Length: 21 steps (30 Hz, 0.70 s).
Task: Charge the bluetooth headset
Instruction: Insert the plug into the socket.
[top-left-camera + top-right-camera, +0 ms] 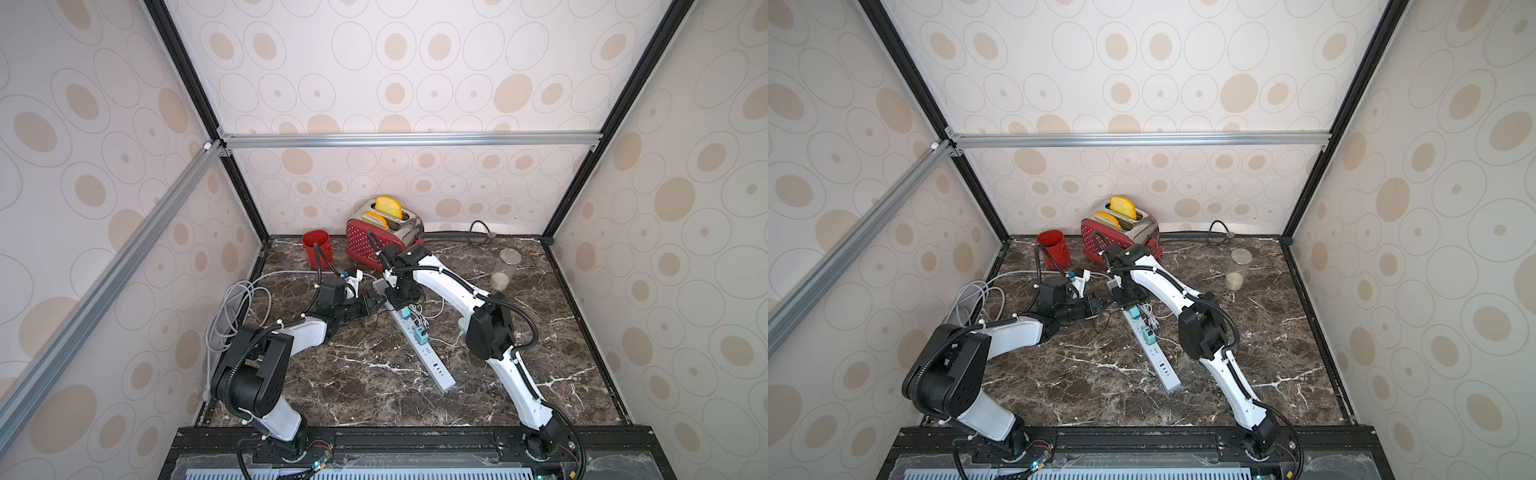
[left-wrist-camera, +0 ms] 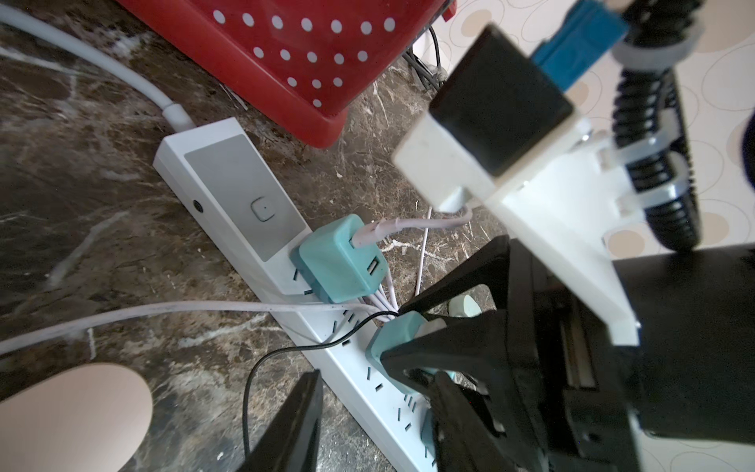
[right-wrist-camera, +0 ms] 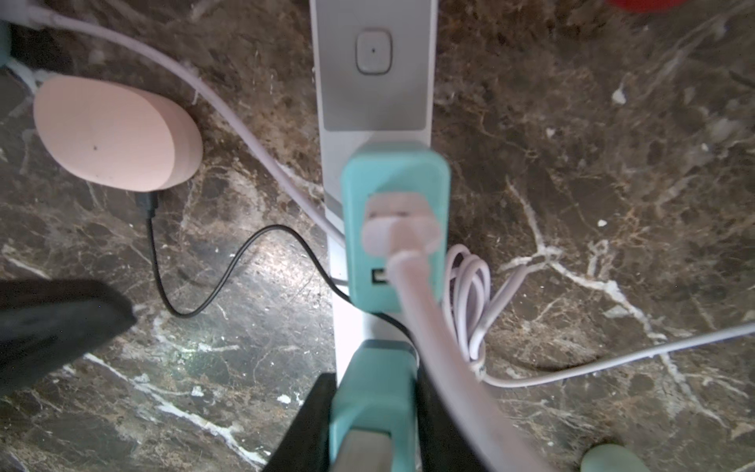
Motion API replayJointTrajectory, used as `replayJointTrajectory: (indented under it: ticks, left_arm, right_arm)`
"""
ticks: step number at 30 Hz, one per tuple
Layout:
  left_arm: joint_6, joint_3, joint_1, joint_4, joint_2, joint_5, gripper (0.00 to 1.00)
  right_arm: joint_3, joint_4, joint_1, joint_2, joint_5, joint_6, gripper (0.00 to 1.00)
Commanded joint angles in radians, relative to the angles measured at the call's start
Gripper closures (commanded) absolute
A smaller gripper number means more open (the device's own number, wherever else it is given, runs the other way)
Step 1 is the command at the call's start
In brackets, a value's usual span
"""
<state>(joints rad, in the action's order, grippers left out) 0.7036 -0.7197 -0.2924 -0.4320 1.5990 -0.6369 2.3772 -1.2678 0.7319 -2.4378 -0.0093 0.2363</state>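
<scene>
Surface (image 1: 353, 390) is carrying everything. Power strip (image 1: 424, 357) is lying diagonally mid-surface, and both arms are working at its switch end. Right gripper (image 3: 374, 408) is clamping a teal adapter (image 2: 394, 333) over the strip, just beside a second teal adapter (image 3: 394, 196) that is carrying a lilac lead. Cannot tell whether the held one's prongs are seated. Left gripper (image 1: 375, 306) is standing partly open beside the strip, gripping nothing I can make out. Pink headset case (image 3: 110, 135) is resting on the surface near the strip. A thin black cable (image 3: 228, 261) is plugged into it and is running toward the held adapter.

Judgement: the held adapter is going into the strip. It is wanting to stay square to the slots and be pressed straight down, with the left gripper bracing the strip. The black cable is needing slack, or the case gets dragged.

Containers: toaster (image 1: 384, 237) is holding two yellow slices. Red cup (image 1: 316, 249), contents not visible. Clear jar (image 1: 505, 270) is holding pale powder at its base.
</scene>
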Motion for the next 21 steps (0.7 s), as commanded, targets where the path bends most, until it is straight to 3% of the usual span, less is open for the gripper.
replayJointTrajectory:
  ticks: [1, 10, 21]
  left_arm:
    - [-0.025, -0.004, 0.007, -0.005, -0.025, 0.006, 0.56]
    - [-0.016, 0.004, 0.008, -0.003, -0.037, 0.012, 0.56]
    - [-0.006, 0.02, 0.008, -0.025, -0.042, 0.029, 0.56]
  right_arm:
    - [-0.028, -0.004, 0.007, 0.042, 0.018, 0.016, 0.79]
    - [-0.279, 0.067, 0.022, 0.166, 0.036, 0.032, 0.83]
    - [-0.816, 0.487, 0.101, 0.44, 0.218, 0.15, 0.96]
